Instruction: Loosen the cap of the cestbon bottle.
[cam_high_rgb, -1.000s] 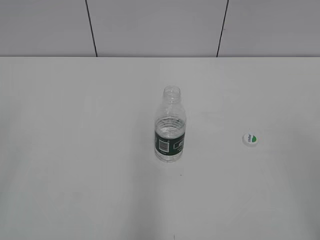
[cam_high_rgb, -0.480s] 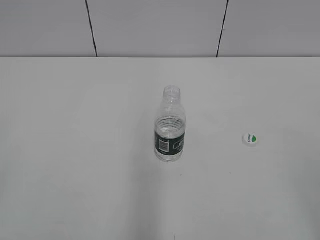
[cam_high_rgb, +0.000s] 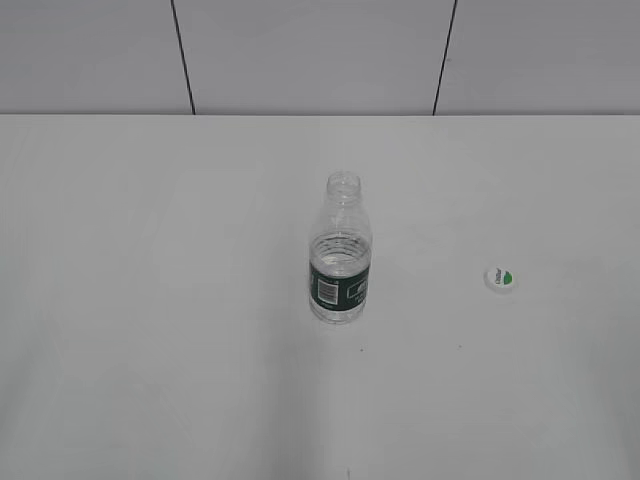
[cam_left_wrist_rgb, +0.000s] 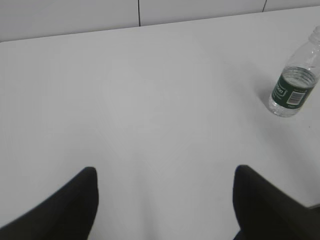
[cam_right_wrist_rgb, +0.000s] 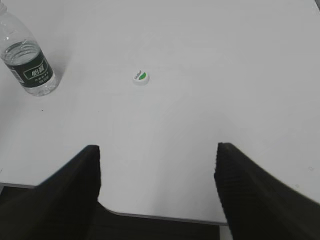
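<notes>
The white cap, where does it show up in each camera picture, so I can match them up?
Exterior view: the cap lies flat on the table, right of the open bottle and apart from it.
Left wrist view: not in it; only the bottle shows, at the right edge.
Right wrist view: the cap sits upper middle, right of the bottle.
Shared landmark: the bottle's dark green label.

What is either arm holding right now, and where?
Nothing. Both grippers, left and right, are open and empty; the bottle stands alone and the cap lies on the table.
</notes>
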